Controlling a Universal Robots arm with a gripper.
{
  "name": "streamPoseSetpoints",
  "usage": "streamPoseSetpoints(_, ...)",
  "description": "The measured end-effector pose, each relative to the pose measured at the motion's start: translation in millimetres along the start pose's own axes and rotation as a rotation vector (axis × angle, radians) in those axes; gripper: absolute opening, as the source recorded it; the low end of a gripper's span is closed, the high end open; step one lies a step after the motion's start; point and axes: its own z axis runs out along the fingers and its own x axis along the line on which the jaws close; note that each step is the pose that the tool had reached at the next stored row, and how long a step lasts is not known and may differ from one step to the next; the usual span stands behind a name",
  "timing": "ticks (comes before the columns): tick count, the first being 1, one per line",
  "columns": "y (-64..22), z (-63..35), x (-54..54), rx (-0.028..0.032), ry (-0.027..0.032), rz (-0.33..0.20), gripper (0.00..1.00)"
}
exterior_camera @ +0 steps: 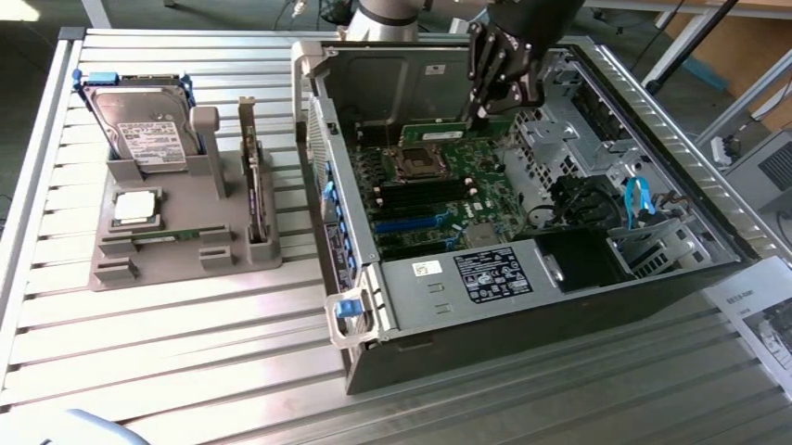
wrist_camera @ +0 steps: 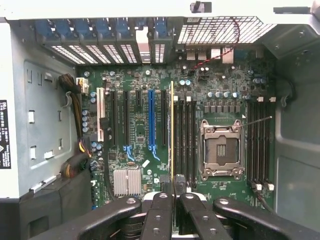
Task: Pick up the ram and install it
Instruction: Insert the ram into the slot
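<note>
Exterior view: an open computer case [exterior_camera: 693,176] lies on its side on a slatted metal table [exterior_camera: 185,352], with the motherboard [exterior_camera: 452,222] facing up. The arm reaches down into the case. Its gripper [exterior_camera: 478,113] is clamped on the ram [exterior_camera: 427,123], a thin green stick held on edge and level above the board, on the near side of the processor socket [exterior_camera: 415,165].

On the exterior view's left, well apart from the case, a grey holder [exterior_camera: 161,269] carries a hard drive [exterior_camera: 143,130], a square processor chip [exterior_camera: 134,209], an upright expansion card [exterior_camera: 254,185] and a second thin green stick [exterior_camera: 165,238] lying in a near slot.

From the wrist view, the gripper [wrist_camera: 173,197] pinches the ram [wrist_camera: 172,125] between its dark fingers [wrist_camera: 159,212]. The ram shows edge-on as a narrow line running between a blue slot [wrist_camera: 151,120] and the black memory slots [wrist_camera: 186,140] beside the socket [wrist_camera: 220,150]. Whether it touches the board, I cannot tell.
</note>
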Motion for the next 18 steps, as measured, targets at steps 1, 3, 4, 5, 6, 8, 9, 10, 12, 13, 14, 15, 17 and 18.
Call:
streamPoseSetpoints(1, 0.0, 1.7, 0.0, 0.0001, -0.0001, 0.000, 0.12)
streamPoseSetpoints(3, 0.0, 5.2, 0.0, 0.0002, -0.0001, 0.000, 0.12)
streamPoseSetpoints(4, -0.1, 6.8, 0.0, 0.0002, 0.0001, 0.000, 0.12)
streamPoseSetpoints(5, -0.1, 8.2, 0.0, 0.0002, 0.0003, 0.000, 0.12)
streamPoseSetpoints(6, -0.1, 9.7, 0.1, 0.0002, 0.0006, 0.000, 0.12)
streamPoseSetpoints(8, -0.1, 12.7, 0.1, 0.0003, 0.0009, 0.000, 0.12)
streamPoseSetpoints(9, -0.2, 14.2, 0.1, 0.0004, 0.0010, 0.000, 0.12)
streamPoseSetpoints(10, -0.2, 15.7, 0.1, 0.0004, 0.0010, 0.000, 0.12)
streamPoseSetpoints(12, -0.2, 18.8, 0.2, 0.0005, 0.0013, 0.000, 0.12)
streamPoseSetpoints(13, -0.3, 20.5, 0.2, 0.0006, 0.0013, 0.000, 0.12)
streamPoseSetpoints(14, -0.3, 22.1, 0.2, 0.0007, 0.0013, 0.000, 0.12)
streamPoseSetpoints(15, -0.3, 23.7, 0.2, 0.0007, 0.0013, 0.000, 0.12)
streamPoseSetpoints(17, -0.4, 27.0, 0.2, 0.0009, 0.0013, 0.000, 0.12)
streamPoseSetpoints(18, -0.4, 28.6, 0.2, 0.0011, 0.0014, 0.000, 0.12)
